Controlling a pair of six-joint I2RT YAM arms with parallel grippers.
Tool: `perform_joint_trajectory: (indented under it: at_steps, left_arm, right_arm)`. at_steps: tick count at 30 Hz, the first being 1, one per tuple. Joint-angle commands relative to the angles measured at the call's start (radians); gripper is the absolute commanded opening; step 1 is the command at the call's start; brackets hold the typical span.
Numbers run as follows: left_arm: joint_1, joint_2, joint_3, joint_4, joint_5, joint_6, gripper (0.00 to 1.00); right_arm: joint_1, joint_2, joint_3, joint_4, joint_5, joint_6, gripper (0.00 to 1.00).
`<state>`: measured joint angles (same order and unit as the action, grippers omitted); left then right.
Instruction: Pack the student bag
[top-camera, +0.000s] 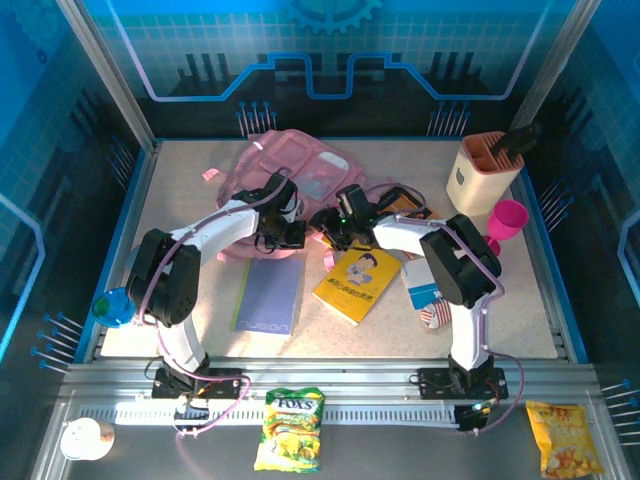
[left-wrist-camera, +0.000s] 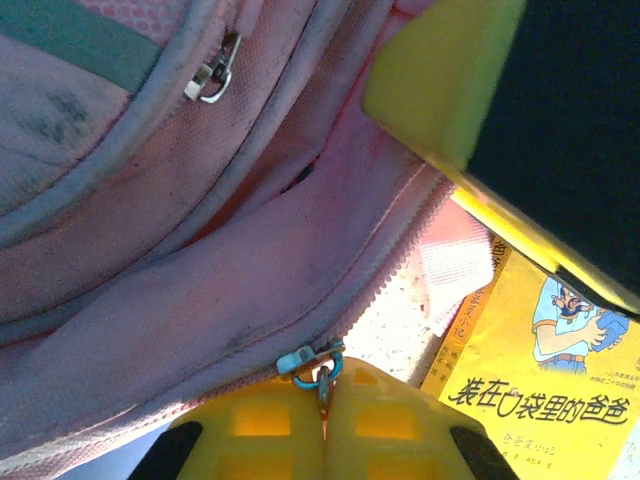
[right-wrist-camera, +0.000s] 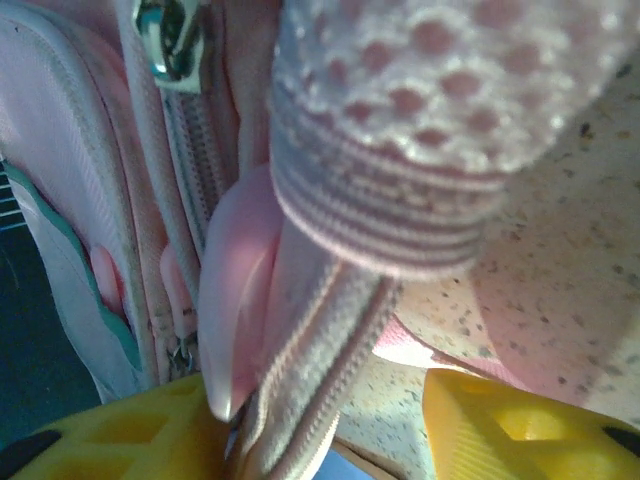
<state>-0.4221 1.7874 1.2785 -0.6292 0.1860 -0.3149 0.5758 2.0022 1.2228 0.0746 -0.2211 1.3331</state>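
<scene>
1. Nearest, on the rail by the arm bases, lie a candy bag and a chips bag, well apart.
2. Just beyond, on the table, a notebook lies flat to the left. A yellow book lies to its right. Both are on the near side of the bag.
3. The left gripper has its fingers pressed together on the teal zip pull, at the bag's near edge.
4. The right gripper, just to the right, stands half wide. The bag's zip edge runs between its fingers, touching one and clear of the other, so it does not look gripped.
5. The bag lies at far centre of the table, with both grippers at its near side.
6. At the far right stand a pen holder and a pink cup.
7. The step in hand looks like unzipping the bag before anything goes in. Next, the right gripper likely needs to close on the zip edge and brace it. The left can then draw the pull along the teeth, in line, so the soft fabric does not bunch.
</scene>
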Motion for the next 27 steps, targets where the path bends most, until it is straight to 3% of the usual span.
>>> perform_joint_trajectory:
  at_steps: [1, 10, 20, 27]
  left_arm:
    - [-0.009, 0.01, 0.037, -0.048, 0.047, 0.001, 0.0]
    - [-0.007, -0.002, 0.069, -0.145, 0.015, 0.053, 0.0]
    - [0.08, -0.09, -0.019, -0.197, -0.061, 0.103, 0.0]
    - [0.127, -0.121, -0.088, -0.153, -0.015, 0.073, 0.0]
  right_arm:
    - [0.006, 0.032, 0.034, 0.027, -0.013, 0.004, 0.48]
    - [-0.032, 0.007, 0.054, 0.006, 0.028, -0.059, 0.17]
    - [-0.127, -0.075, 0.119, -0.111, 0.088, -0.223, 0.13]
    - [-0.193, -0.054, 0.139, -0.121, 0.058, -0.318, 0.11]
